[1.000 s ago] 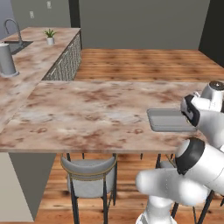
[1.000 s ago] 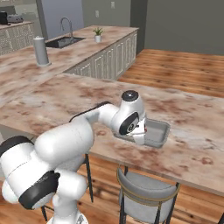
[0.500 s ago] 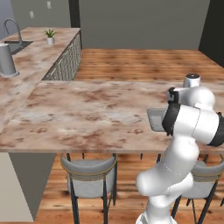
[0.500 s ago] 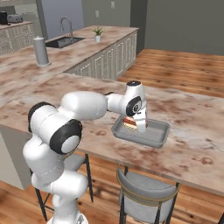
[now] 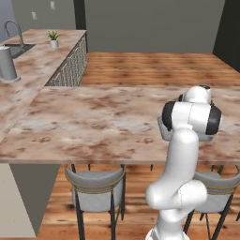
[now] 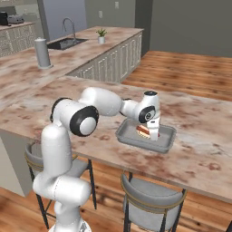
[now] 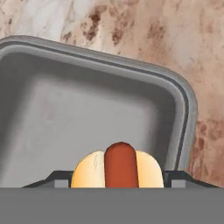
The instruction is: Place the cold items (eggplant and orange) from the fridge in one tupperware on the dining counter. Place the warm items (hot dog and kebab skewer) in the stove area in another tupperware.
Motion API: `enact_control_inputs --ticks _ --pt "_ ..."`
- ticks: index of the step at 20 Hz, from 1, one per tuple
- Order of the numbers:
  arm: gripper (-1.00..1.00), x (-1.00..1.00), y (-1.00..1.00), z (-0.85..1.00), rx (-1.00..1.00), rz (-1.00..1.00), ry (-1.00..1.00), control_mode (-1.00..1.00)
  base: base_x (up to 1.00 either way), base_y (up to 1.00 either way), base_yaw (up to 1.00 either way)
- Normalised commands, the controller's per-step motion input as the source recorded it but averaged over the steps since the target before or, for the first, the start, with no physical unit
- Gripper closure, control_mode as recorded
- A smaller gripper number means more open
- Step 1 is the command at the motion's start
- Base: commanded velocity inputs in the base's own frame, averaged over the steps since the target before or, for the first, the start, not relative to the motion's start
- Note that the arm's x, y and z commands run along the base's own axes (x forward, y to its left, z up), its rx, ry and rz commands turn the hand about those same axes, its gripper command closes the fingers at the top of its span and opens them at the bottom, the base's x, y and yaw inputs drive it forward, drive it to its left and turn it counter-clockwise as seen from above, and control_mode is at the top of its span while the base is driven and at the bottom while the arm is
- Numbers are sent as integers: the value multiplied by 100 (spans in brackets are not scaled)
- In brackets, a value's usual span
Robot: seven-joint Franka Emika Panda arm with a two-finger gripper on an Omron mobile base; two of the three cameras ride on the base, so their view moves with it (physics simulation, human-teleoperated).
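You have the hot dog (image 7: 117, 165) clamped end-on between the two finger tips, bun sides against the pads, so the sausage points straight up the hand view at 12 o'clock. That grip across the bun keeps the sausage from being squeezed out. In the right base view the hot dog (image 6: 143, 131) hangs low inside the grey tupperware tray (image 6: 166, 145), and I can't tell whether it touches the floor of it. The gripper (image 6: 152, 132) points nearly straight down over the tray, which suits a short drop rather than a toss.

The tray sits on the dining counter (image 6: 199, 154) near its front edge. In the hand view its rounded corner (image 7: 186, 105) lies at about 2 o'clock from the hot dog, so you are holding it near that end rather than dead centre.

My read: you are at the release step for the first warm item; the kebab skewer would be next.
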Motion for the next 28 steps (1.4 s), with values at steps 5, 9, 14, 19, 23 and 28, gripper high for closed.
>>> enact_control_inputs --ticks 5,9,14,19,23,28 --pt "100 36 -29 -42 2 -7 0 -100 0 0 0" --pt "100 47 0 -34 0 -7 0 -100 0 0 0" --pt "100 48 3 -22 0 -9 0 -100 0 0 0" --pt "-100 22 7 -14 0 -8 0 -100 0 0 0" --pt "-100 0 6 -3 0 -6 -12 -100 0 0 0" --pt "-100 -13 2 4 0 -4 -5 -100 0 0 0"
